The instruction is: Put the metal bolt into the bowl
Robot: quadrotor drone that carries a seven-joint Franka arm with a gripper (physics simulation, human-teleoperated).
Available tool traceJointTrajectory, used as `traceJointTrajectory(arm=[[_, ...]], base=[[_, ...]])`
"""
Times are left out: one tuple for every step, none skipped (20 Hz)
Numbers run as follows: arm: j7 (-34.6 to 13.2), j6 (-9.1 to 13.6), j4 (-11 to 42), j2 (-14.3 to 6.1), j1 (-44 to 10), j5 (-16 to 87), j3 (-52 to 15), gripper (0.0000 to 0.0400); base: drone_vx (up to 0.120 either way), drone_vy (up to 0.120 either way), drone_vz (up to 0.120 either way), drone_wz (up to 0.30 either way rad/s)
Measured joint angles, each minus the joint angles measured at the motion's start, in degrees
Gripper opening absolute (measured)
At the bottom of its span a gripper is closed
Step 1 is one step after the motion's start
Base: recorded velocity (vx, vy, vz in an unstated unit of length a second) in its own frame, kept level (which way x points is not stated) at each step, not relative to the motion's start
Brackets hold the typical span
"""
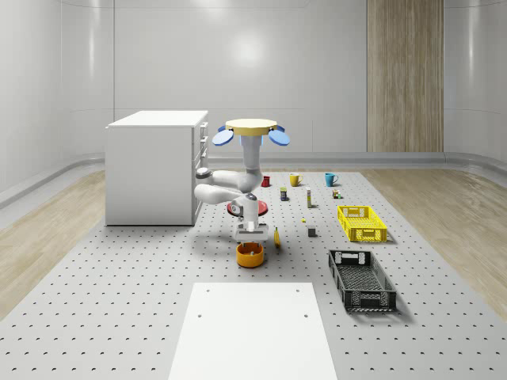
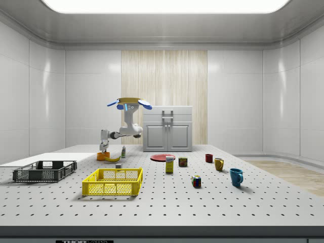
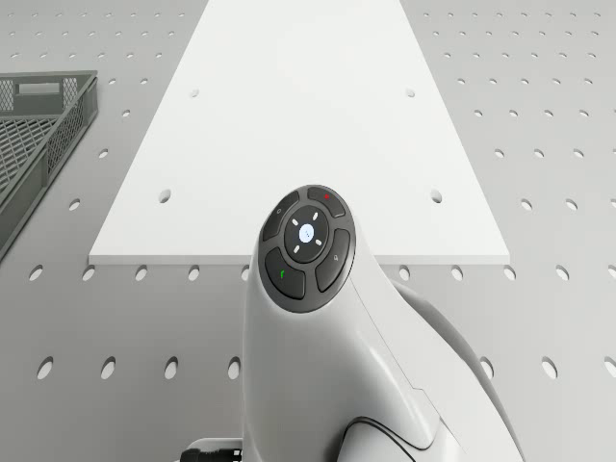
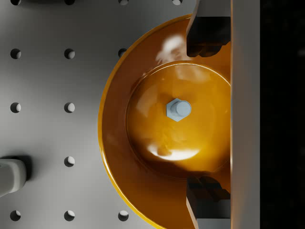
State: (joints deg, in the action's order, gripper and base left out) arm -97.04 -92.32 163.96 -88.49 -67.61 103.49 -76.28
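So the big perforated bench (image 1: 119,317) has the drone (image 1: 252,128) hovering over its middle, just in front of the white cabinet (image 1: 154,166), with the arm folded down so the hand (image 1: 251,230) hangs right above the orange bowl (image 1: 250,255). In the side view it's the same story: hand (image 2: 104,148) pointing down over the bowl (image 2: 103,157), with a banana (image 2: 113,159) lying just beside it. The wrist view is the useful one. The bowl (image 4: 143,143) sits directly under the hand (image 4: 205,114), and the metal bolt (image 4: 178,109) is already lying in the bottom of the dish, standing on its hex head with its shank end up toward the camera, so its long axis runs pretty much vertical. It's small, pale grey-blue steel with a clean six-sided head. The fingers (image 4: 206,38) are spread wide apart with nothing between them, and the bolt sits below the gap, not touching either pad. Looks to me like the drop is done, so the only move left is lifting straight up clear of the rim.
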Motion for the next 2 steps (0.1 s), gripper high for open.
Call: traceJointTrajectory(arm=[[0.0, 0.0, 0.0, 0.0, 0.0, 0.0, 0.0, 0.0382], [0.0, 0.0, 0.0, 0.0, 0.0, 0.0, 0.0, 0.0386]], base=[[0.0, 0.0, 0.0, 0.0], [0.0, 0.0, 0.0, 0.0]])
